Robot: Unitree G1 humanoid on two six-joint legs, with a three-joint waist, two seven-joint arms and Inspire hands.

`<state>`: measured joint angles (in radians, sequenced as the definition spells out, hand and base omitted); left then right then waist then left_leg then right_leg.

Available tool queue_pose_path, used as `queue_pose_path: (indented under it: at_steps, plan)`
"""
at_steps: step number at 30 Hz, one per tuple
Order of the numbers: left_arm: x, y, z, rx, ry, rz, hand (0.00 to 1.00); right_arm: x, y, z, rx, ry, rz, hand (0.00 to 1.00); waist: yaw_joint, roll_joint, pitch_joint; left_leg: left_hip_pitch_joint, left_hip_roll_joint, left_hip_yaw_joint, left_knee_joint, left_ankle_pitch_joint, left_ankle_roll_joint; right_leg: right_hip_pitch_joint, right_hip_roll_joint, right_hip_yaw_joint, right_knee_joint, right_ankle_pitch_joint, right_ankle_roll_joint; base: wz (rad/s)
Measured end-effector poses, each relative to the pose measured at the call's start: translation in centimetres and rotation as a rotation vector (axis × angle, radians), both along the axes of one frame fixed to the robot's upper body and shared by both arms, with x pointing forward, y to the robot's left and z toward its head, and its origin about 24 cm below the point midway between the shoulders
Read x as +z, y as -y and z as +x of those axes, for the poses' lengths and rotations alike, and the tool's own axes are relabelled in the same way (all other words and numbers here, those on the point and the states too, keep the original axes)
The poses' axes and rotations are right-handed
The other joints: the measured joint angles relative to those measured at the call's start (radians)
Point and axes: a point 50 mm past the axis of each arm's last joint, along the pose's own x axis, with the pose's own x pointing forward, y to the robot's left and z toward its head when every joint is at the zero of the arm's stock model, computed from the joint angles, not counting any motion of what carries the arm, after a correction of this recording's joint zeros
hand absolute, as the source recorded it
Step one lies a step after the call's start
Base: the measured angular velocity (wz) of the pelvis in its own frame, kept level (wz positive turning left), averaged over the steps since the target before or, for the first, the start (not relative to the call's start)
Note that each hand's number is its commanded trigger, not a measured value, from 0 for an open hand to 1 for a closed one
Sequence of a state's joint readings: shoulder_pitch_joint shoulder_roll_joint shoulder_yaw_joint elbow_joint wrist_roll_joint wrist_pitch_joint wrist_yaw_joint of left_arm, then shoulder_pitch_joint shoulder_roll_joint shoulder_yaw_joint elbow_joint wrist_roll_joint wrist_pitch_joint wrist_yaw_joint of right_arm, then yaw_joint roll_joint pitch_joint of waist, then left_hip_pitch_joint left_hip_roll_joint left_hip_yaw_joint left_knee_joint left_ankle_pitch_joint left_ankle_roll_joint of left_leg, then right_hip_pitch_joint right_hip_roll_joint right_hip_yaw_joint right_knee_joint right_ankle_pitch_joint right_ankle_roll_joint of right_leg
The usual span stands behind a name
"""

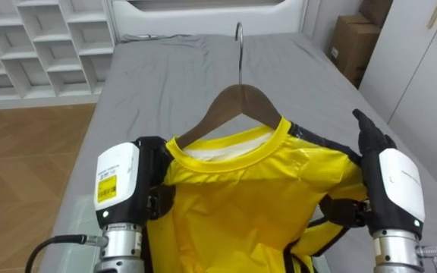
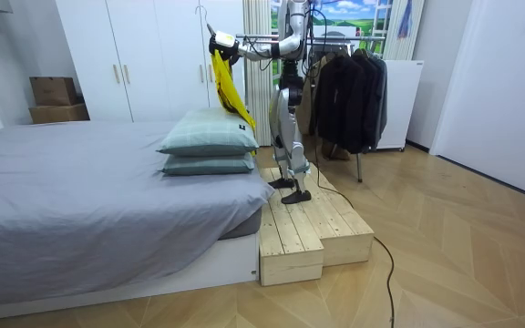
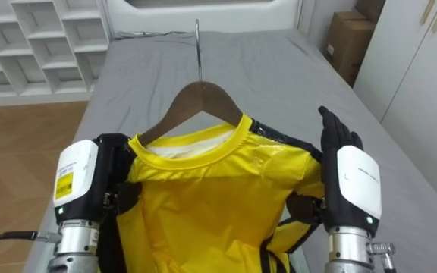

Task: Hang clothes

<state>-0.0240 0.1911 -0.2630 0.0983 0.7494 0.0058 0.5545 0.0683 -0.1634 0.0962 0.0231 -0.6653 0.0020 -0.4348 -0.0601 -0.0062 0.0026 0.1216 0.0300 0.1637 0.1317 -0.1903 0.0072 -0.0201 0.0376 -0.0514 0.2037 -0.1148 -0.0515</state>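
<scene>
A yellow shirt [image 1: 249, 197] with black side trim hangs on a wooden hanger [image 1: 241, 102] whose metal hook [image 1: 239, 45] points up. I hold it up in front of me between both hands, above the grey bed [image 1: 165, 76]. My left hand [image 1: 118, 182] is at the shirt's left shoulder, its dark fingers curled onto the cloth. On the other shoulder rests my right hand [image 1: 393, 182], fingers straight and pointing up. In the room view the shirt [image 2: 226, 87] hangs at about waist height.
I stand on a wooden platform [image 2: 308, 228] beside the bed, near two stacked pillows [image 2: 210, 146]. Behind me is a clothes rack [image 2: 344, 82] with dark garments. White shelves [image 1: 36, 45] stand beyond the bed's left side, and cardboard boxes [image 1: 353, 45] and wardrobe doors [image 1: 423, 68] on its right.
</scene>
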Motion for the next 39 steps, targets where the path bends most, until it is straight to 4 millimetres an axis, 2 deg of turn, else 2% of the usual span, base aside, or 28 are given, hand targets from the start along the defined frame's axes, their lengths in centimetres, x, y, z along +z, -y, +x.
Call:
queue_pose_path:
  at_steps: [29, 39]
  plan:
    - [0.0, 0.1, -0.1, -0.019, 0.003, 0.038, 1.00, 0.2, -0.2, 0.2, 0.014, 0.003, 0.022, 0.00, 0.014, 0.001, -0.0001, 0.001, 0.001, -0.002, -0.002, 0.000, 0.000, -0.001, 0.002, -0.001, 0.001, 0.000, 0.000, 0.00]
    - [1.6, 0.4, 0.1, -0.025, 0.085, 0.089, 1.00, 0.9, -1.2, 1.0, 0.077, 0.033, -0.070, 0.00, 0.028, 0.002, -0.0007, -0.025, 0.001, -0.012, 0.004, 0.000, 0.000, -0.020, -0.003, -0.007, -0.001, 0.001, -0.002, 0.00]
